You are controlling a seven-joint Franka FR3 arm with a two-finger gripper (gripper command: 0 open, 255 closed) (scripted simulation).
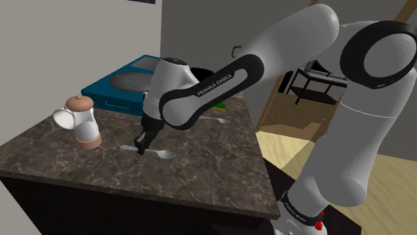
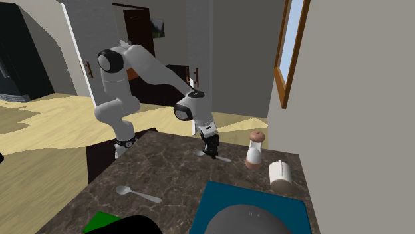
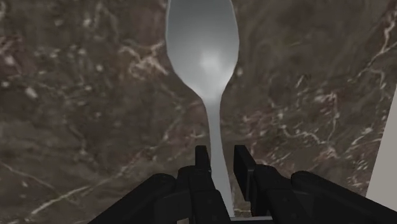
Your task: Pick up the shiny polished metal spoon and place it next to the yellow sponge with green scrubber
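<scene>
A shiny grey spoon [image 1: 164, 155] lies flat on the dark marbled counter [image 1: 200, 173], its bowl toward the shoulder view's right. My black gripper [image 1: 142, 148] points straight down over its handle. In the wrist view the two fingers straddle the thin handle [image 3: 218, 162], open, well away from the bowl [image 3: 202, 51]. From across the counter the gripper [image 2: 213, 153] stands on the same spoon [image 2: 225, 159]. A green sponge [image 2: 100, 222] lies at the counter's other end, partly hidden by a black shape. In the shoulder view a strip of the sponge [image 1: 218, 107] peeks out under the arm.
A second spoon [image 2: 136, 193] lies near the sponge. A white shaker with a brown top [image 1: 85, 121] and a tipped white mug [image 1: 64, 118] stand close to the gripper. A blue tray with a dark round disc [image 1: 127, 83] sits behind. The counter edge [image 1: 264, 153] drops to a wooden floor.
</scene>
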